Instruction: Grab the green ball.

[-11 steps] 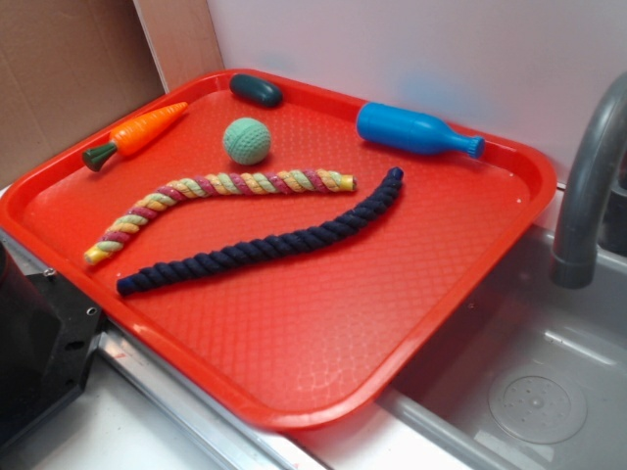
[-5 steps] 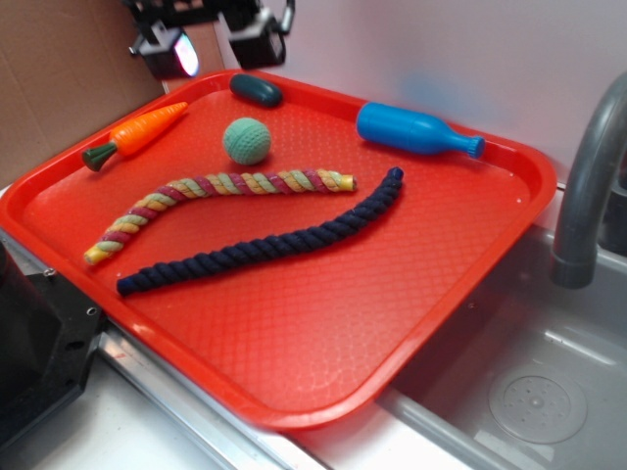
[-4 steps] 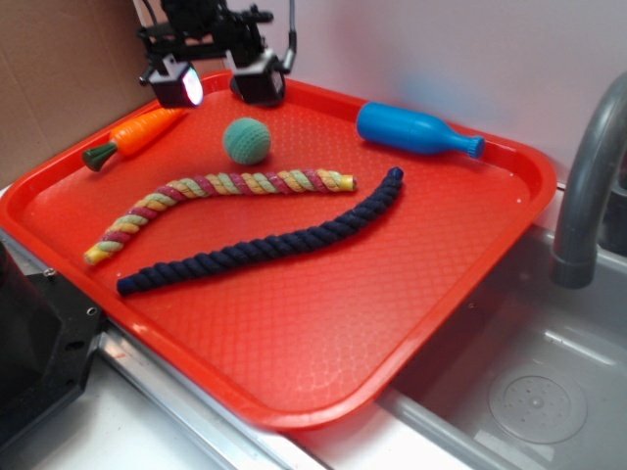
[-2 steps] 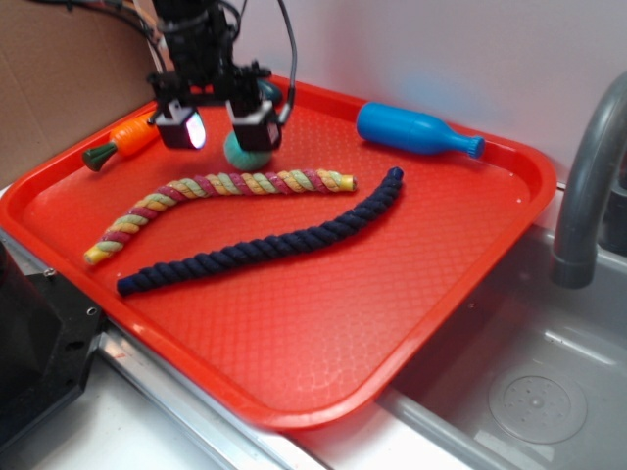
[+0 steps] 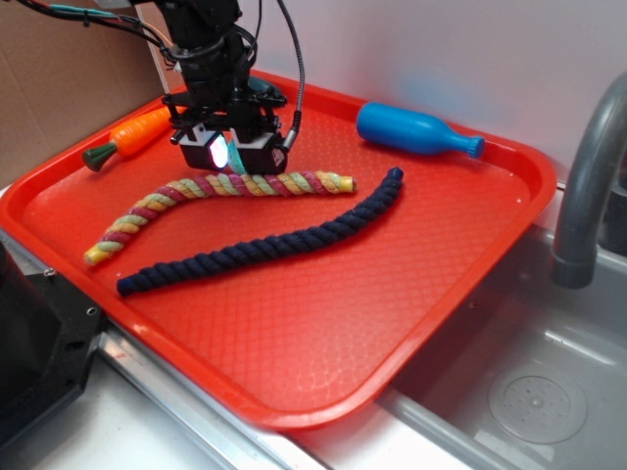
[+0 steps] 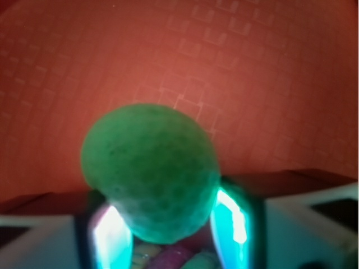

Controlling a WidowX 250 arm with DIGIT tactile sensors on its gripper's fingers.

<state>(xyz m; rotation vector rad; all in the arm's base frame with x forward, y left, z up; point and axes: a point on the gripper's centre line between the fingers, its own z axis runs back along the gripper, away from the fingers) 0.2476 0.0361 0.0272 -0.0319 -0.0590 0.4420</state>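
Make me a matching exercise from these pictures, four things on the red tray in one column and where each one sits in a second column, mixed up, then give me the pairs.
Things
1. green ball
2. blue bottle
3. toy carrot
4. dark blue rope

Places
A. by the tray's far rim, towards the faucet
B. between the gripper's fingers
C. nearest the tray's front edge of the four
D. at the tray's left rim, by the cardboard

Pairs: 1-B, 2-A, 3-D, 4-C
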